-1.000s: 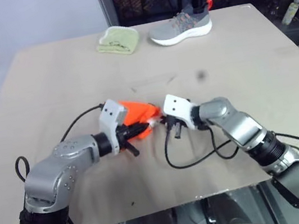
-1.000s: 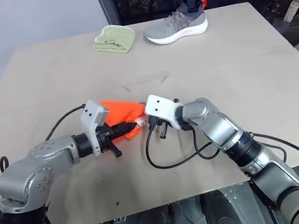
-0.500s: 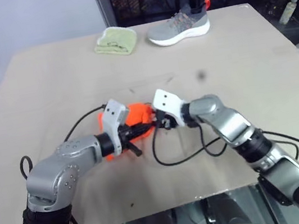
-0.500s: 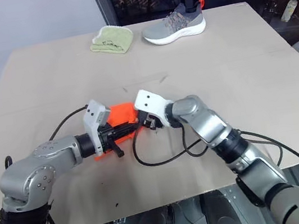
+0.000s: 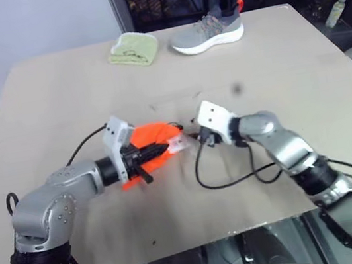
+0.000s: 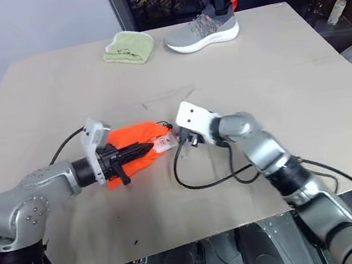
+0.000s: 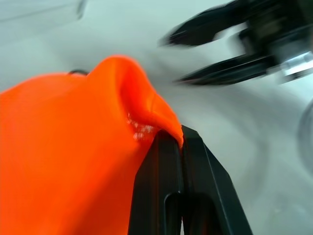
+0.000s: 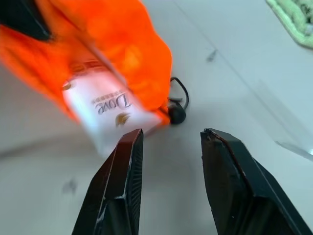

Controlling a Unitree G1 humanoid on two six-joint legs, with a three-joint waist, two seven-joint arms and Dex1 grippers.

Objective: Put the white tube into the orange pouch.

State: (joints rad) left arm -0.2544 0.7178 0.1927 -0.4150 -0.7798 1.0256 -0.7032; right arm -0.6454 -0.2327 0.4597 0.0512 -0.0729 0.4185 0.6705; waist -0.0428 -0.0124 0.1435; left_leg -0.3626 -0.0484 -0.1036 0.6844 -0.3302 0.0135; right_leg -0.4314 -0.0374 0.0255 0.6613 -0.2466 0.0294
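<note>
one tube [image 8: 108, 113], one pouch [image 6: 131, 150], one shoe [image 6: 201, 29]

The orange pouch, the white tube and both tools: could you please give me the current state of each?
orange pouch: mouth edge pinched by the left tool, tube partly inside.
white tube: one end inside the pouch, the other sticking out of its mouth, not gripped.
left tool: shut on the pouch's fabric.
right tool: open, holding nothing, facing the tube's exposed end.

Both arms: silver-grey metallic segments, black joint rings. White angular housing at each wrist. Left pincer [image 5: 162, 148] and right pincer [image 8: 168, 147]: two flat black tapered fingers each. Black cables loop off both wrists.
</note>
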